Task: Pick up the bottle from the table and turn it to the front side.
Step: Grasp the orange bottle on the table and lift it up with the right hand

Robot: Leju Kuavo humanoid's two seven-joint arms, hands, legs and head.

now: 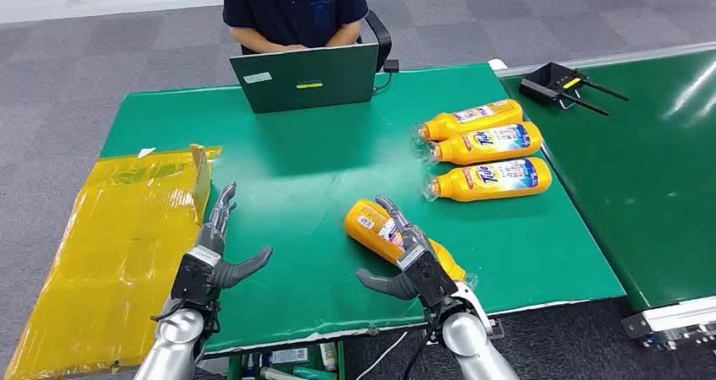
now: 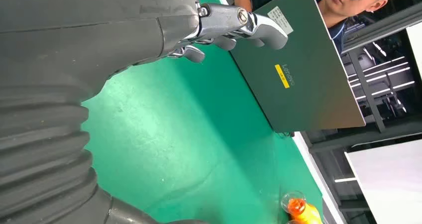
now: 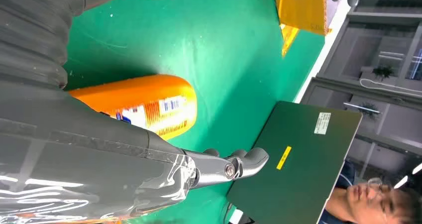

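Observation:
An orange bottle (image 1: pixel 371 225) lies on its side on the green table (image 1: pixel 304 177), its small-print label facing up and its cap end showing just right of my right wrist. My right hand (image 1: pixel 411 262) hovers over its middle with the fingers stretched along it and the thumb spread to the left, gripping nothing. In the right wrist view the bottle (image 3: pixel 144 104) lies under the palm, beside the fingers (image 3: pixel 244 163). My left hand (image 1: pixel 215 257) stays open above the table's front left, well apart from the bottle; its fingers (image 2: pixel 244 24) are extended.
Three more orange bottles (image 1: pixel 490 143) lie side by side at the back right. A person sits behind an open laptop (image 1: pixel 308 78) at the far edge. A yellow wrapped package (image 1: pixel 110 236) lies to the left. A black device (image 1: pixel 553 84) sits on the adjoining green surface (image 1: pixel 642 169).

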